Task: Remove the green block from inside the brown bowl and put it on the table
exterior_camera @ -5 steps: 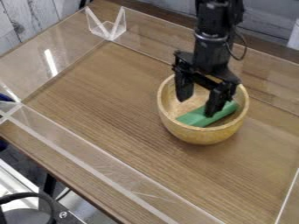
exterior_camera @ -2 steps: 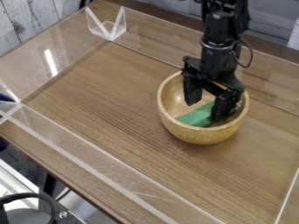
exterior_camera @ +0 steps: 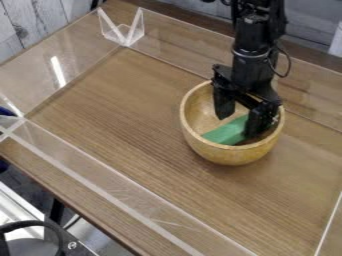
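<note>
The brown bowl (exterior_camera: 201,145) stands on the table (exterior_camera: 120,130), right of the middle. Inside it lies the green block (exterior_camera: 225,131), partly hidden by the black fingers. My gripper (exterior_camera: 242,118) points straight down into the bowl, open, one finger on each side of the block's right part. Whether the fingers touch the block cannot be made out.
Low clear acrylic walls (exterior_camera: 80,185) border the tabletop. A clear acrylic bracket (exterior_camera: 123,28) stands at the back left corner. The black arm (exterior_camera: 254,30) rises from the bowl toward the top right.
The gripper has shifted a little to the right and sunk slightly deeper into the bowl around the block. The block and bowl have not moved.
</note>
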Controlling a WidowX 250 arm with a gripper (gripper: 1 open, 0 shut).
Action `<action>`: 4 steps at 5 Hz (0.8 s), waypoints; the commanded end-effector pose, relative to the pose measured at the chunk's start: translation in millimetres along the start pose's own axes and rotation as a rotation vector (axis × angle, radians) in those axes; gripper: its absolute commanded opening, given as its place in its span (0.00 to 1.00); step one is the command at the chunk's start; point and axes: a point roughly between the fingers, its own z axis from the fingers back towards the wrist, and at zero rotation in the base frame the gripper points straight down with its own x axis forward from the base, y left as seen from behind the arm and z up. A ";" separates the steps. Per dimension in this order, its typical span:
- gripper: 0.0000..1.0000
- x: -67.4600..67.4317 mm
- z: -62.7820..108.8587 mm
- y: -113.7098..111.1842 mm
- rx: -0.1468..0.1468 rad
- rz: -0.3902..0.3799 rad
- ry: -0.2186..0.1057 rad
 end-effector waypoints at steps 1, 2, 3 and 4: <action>1.00 5.7 7.6 1.9 0.003 -0.014 -0.045; 1.00 5.4 9.2 2.3 0.000 -0.019 -0.059; 1.00 4.0 16.9 2.5 -0.002 -0.026 -0.081; 1.00 2.4 25.0 2.8 -0.002 -0.031 -0.102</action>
